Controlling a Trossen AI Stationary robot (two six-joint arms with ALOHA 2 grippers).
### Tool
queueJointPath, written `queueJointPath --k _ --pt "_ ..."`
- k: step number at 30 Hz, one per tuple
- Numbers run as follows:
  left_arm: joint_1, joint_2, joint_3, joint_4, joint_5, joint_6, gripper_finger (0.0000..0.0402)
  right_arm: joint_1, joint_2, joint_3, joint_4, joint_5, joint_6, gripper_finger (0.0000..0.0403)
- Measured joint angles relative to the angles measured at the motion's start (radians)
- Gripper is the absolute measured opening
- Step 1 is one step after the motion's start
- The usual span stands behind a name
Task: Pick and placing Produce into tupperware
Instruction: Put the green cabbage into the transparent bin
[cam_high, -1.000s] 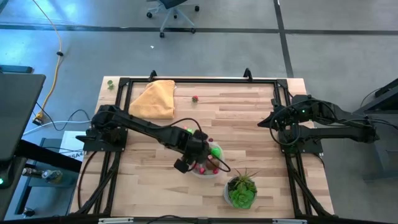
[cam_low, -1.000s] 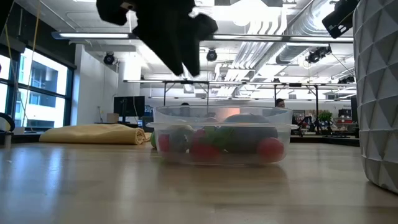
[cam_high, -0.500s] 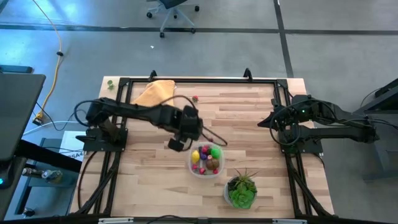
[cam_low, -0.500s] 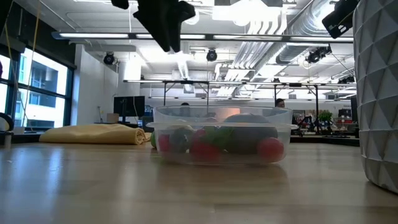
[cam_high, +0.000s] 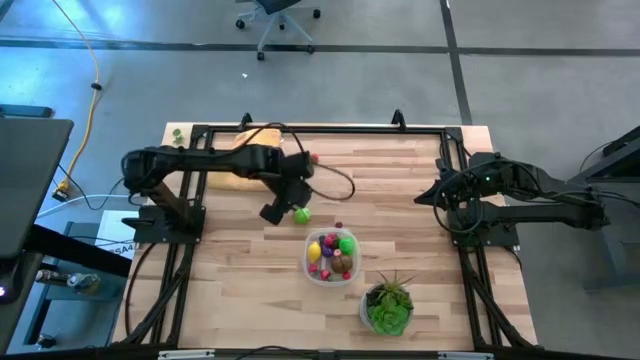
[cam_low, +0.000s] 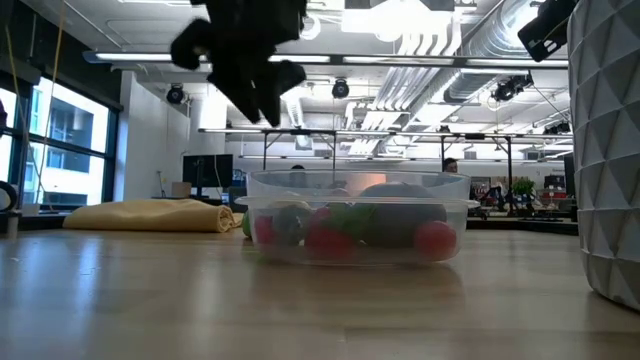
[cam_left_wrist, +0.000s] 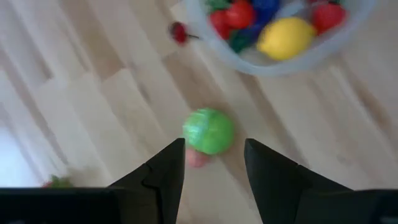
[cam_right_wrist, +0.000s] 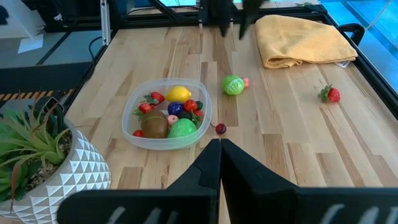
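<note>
The clear round tupperware (cam_high: 331, 257) sits near the table's middle, with several small produce pieces in it, red, yellow, green, purple and brown. A green ball (cam_left_wrist: 208, 130) with a pink bit beside it lies on the wood to its far left. Loose produce also includes a tiny cherry (cam_right_wrist: 220, 129) and a strawberry (cam_right_wrist: 330, 94). My left gripper (cam_left_wrist: 214, 169) hangs open above the table just short of the green ball (cam_high: 301, 213), nothing between its fingers. My right gripper (cam_right_wrist: 219, 163) is shut and waits at the table's right side.
A yellow cloth (cam_right_wrist: 305, 38) lies at the far left, partly under my left arm. A white pot with a green plant (cam_high: 388, 305) stands close to the tupperware's near right side. Bare wood stretches between the tupperware and the right arm.
My left gripper has left its place over the tupperware and swung toward the table's far left, rising a little, and now hangs by the green ball. The tupperware and its contents have stayed put.
</note>
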Motion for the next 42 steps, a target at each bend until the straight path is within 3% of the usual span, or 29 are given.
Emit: queueJointPath --k 10,13,23,37,42 --pt "0.064 0.052 -0.032 0.050 0.007 0.450 0.0154 0.000 0.000 0.000 0.000 0.000 0.000 0.0000" --pt "0.062 0.074 -0.033 0.072 0.005 0.523 0.0154 0.000 0.000 0.000 0.000 0.000 0.000 0.0000" --pt "0.062 0.112 -0.032 0.126 0.000 0.539 0.0154 0.000 0.000 0.000 0.000 0.000 0.000 0.0000" --pt "0.062 0.112 -0.032 0.118 0.098 0.497 0.0155 0.000 0.000 0.000 0.000 0.000 0.001 0.0000" --pt "0.062 0.112 -0.032 0.108 0.109 0.494 0.0187 0.000 0.000 0.000 0.000 0.000 0.001 0.0000"
